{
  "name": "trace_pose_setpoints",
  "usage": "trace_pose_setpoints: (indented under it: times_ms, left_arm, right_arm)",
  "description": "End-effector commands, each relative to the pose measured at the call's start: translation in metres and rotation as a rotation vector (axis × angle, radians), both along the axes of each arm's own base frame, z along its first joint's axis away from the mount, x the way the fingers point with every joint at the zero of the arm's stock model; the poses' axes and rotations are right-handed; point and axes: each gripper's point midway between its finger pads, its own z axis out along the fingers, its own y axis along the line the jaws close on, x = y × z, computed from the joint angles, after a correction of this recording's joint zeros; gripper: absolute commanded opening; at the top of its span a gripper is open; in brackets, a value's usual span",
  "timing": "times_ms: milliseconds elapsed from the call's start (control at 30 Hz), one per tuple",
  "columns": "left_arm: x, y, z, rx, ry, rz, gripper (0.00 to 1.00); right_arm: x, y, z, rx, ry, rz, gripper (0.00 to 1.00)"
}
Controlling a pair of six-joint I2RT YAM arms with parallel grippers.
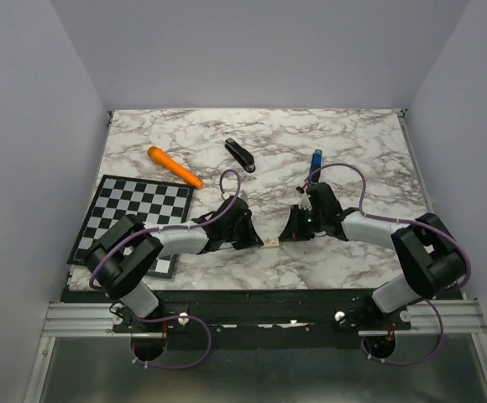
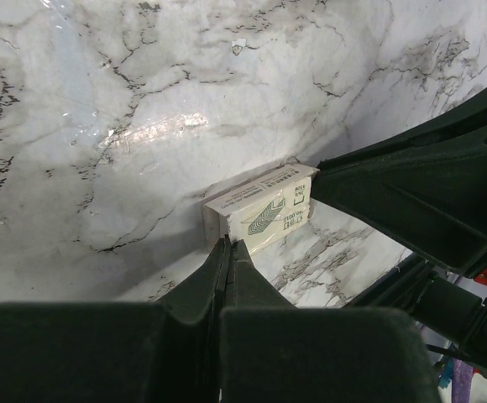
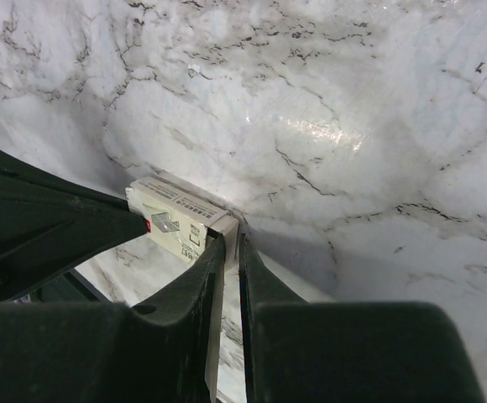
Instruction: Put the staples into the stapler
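A small whitish cardboard box (image 2: 260, 211) lies on the marble table (image 1: 353, 134), between my two grippers near the front edge. My left gripper (image 2: 227, 245) is shut, its tips touching the box's near corner. At the other end of the box (image 3: 172, 220), my right gripper (image 3: 233, 239) is closed to a narrow slit on the end flap. The black stapler (image 1: 238, 154) lies far back on the table, well away from both grippers. The staples do not show in any view.
An orange marker (image 1: 175, 166) lies at the back left. A checkered board (image 1: 126, 214) sits under the left arm. A blue object (image 1: 316, 160) stands behind the right arm. Grey walls enclose the table on three sides.
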Motion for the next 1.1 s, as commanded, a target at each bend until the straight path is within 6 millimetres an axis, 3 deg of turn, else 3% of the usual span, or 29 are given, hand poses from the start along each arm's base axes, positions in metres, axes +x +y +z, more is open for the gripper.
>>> trace_pose_setpoints:
  times_ms: [0,267,500,767,1067]
  left_arm:
    - [0.001,-0.003,0.008,-0.018,-0.017,-0.015,0.00]
    - [0.002,-0.005,0.009,-0.021,-0.022,-0.019,0.00]
    - [0.003,-0.003,0.010,-0.020,-0.025,-0.013,0.00]
    - [0.002,0.004,0.006,-0.004,-0.017,0.000,0.00]
    - [0.002,0.012,0.007,-0.010,-0.026,0.013,0.00]
  right_arm:
    - [-0.003,-0.009,-0.010,-0.109,0.019,-0.005,0.19]
    - [-0.006,-0.003,-0.011,-0.205,-0.001,0.030,0.18]
    - [-0.004,-0.012,-0.011,-0.291,-0.014,0.017,0.01]
    - [0.007,-0.025,0.002,-0.376,-0.065,0.001,0.01]
    - [0.008,-0.035,-0.004,-0.442,-0.051,-0.008,0.01]
